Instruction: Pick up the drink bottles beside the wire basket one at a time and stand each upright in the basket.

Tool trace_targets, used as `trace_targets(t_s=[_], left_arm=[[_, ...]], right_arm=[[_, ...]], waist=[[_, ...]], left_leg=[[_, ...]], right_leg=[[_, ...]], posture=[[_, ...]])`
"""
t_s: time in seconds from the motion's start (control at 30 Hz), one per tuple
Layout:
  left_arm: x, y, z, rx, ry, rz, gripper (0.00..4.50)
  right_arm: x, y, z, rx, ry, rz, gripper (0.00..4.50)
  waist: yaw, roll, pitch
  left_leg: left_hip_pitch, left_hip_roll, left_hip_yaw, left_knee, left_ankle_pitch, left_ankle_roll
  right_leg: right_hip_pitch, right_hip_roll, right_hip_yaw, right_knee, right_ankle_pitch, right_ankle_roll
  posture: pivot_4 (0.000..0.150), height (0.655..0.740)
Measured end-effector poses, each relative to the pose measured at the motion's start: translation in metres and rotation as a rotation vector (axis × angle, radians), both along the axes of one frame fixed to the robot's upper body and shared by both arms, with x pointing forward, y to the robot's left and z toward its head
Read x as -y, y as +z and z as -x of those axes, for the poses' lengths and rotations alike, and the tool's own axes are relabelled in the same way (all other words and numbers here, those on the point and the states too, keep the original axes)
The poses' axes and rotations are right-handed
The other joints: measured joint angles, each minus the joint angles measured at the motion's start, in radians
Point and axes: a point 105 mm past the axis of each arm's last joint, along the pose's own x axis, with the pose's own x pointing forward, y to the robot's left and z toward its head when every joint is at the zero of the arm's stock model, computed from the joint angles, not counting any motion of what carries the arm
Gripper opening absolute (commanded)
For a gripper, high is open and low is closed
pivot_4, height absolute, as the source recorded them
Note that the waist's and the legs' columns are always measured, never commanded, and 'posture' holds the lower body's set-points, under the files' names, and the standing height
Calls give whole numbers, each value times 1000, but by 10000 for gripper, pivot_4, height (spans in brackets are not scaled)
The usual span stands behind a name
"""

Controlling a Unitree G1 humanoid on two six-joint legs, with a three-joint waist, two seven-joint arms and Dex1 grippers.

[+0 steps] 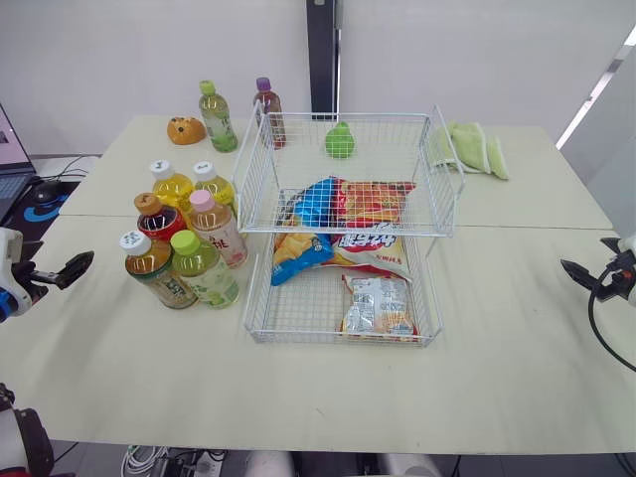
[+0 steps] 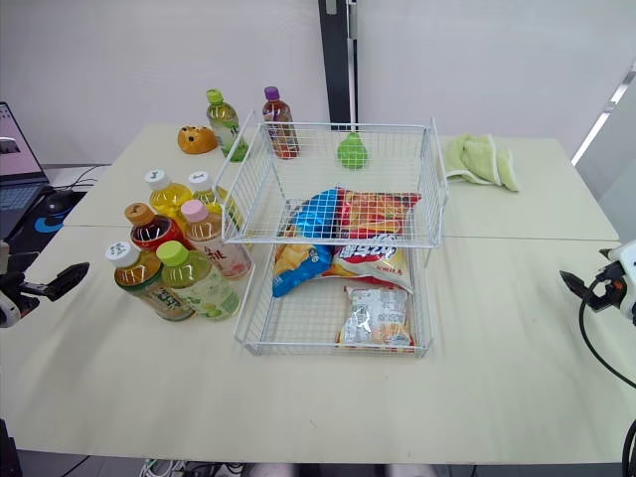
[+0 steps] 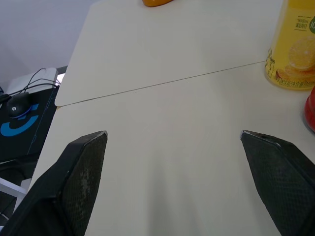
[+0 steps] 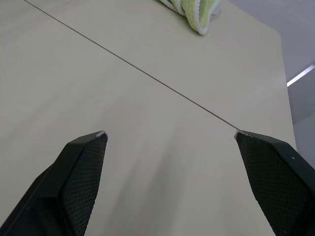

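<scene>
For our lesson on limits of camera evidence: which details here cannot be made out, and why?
Yellow bottle, left wrist view: cap cut off by the edge.
Bottles beside the wire basket: label print too small to read.
Lower snack bags: partly hidden under the upper tier.
Laptop, eye views: cut off by the edge.

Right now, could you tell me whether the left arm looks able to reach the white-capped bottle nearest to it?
Probably yes. The left gripper is open and level with the white-capped bottle, with bare table between them. The green-capped bottle stands on its far side, out of the way.
</scene>
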Motion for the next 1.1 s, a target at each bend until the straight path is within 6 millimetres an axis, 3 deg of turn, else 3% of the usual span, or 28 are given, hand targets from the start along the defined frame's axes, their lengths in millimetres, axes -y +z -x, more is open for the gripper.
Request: trace_targets(t_s=[0.33,0.87,1.0,1.1], left_arm=[[-6,6,-1,38,55,-46,45000],[-17,6,2,64,156,-80,45000],[-21,12,3,104,193,-106,45000],[-15,10,1,100,139,-74,45000]], right_arm=[[-4,-2,-3,8,0,-9,44485],[8,3,-6,91,-105,90,44485],[8,1,-7,83,-106,63,44485],[6,13,-9,109,-83,-18,44485]], waist=[[0,0,0],[0,0,0],[0,0,0],[0,0,0]], left_leg=[[0,0,0,0,0,0],[0,0,0,0,0,0],[0,0,0,0,0,0],[0,0,1,0,0,0]], right_leg=[[0,0,0,0,0,0],[0,0,0,0,0,0],[0,0,0,0,0,0],[0,0,0,0,0,0]], posture=[[1500,7400],[1500,7400],[1500,7400],[1500,7400]])
